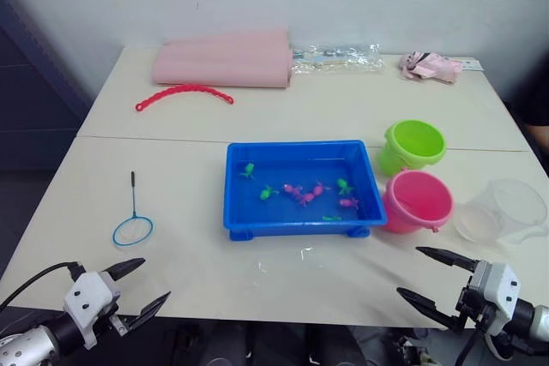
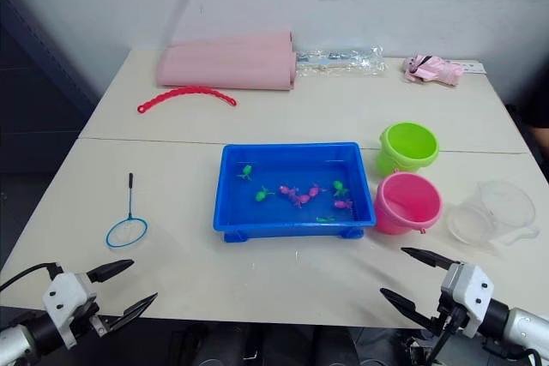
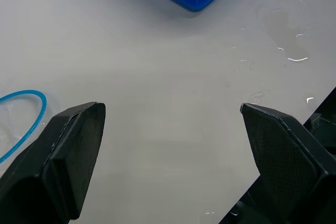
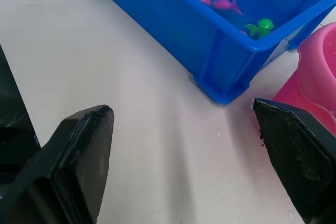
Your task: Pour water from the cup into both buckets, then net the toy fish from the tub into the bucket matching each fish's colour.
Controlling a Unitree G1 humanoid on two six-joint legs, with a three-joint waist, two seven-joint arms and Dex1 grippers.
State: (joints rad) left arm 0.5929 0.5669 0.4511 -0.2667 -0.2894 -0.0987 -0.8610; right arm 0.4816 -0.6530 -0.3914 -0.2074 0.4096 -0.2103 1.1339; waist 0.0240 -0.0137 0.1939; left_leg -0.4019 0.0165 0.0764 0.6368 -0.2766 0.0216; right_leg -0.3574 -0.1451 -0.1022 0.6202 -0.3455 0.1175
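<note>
The right gripper hovers with its two black fingers spread wide and empty over the near right edge of the table, as the first step, pouring from the cup, looks not yet begun. The clear cup sits at the right edge, just beyond and slightly right of this gripper, beside the pink bucket, with the green bucket just behind that. This arm is judged far the nearer to the cup; the reach runs forward and a little right. The cup's handle shows faintly on its right side. The left gripper, likewise wide open and holding nothing, hangs at the near left corner. The net lies just beyond it, hoop nearest and thin handle pointing away toward the far side. The blue tub stands mid-table, green and pink toy fish scattered inside
</note>
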